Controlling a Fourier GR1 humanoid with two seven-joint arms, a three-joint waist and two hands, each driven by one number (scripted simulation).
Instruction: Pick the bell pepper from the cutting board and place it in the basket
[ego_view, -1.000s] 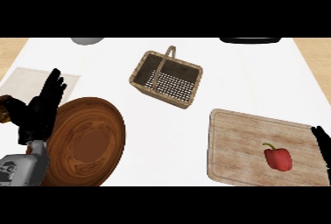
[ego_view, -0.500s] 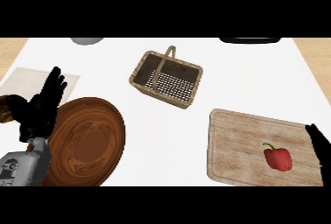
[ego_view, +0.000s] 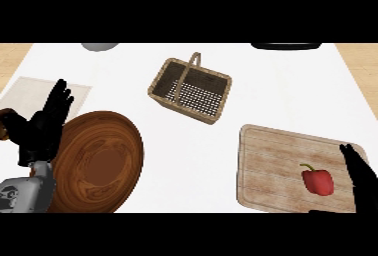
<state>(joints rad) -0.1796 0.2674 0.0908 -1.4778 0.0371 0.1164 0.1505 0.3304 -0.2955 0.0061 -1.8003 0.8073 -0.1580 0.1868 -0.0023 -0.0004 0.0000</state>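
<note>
**Red bell pepper on the cutting board, right hand beside it**

A steep downward look at a white surface (ego_view: 221, 145). At the lower right of the frame lies a pale wooden cutting board (ego_view: 273, 170), turned slightly askew. On its right half rests the red bell pepper (ego_view: 318, 181) with a short green stem pointing up and left. Just right of the pepper, at the frame's right edge, the black right hand (ego_view: 360, 180) comes up from the lower edge over the board's right side; its fingers are straight and open, holding nothing, and apart from the pepper.

In the upper middle sits a woven basket (ego_view: 210, 107) with a mesh bottom and a thin arched handle, well apart from the board.

At the lower left is a large round brown wooden plate (ego_view: 100, 162). The black left hand (ego_view: 46, 125) rests at the plate's left edge, fingers up and open, with its grey forearm below. Behind it lies a pale cloth mat (ego_view: 29, 90). A grey round object (ego_view: 100, 46) and a dark object (ego_view: 286, 46) are cut off along the top edge.
</note>
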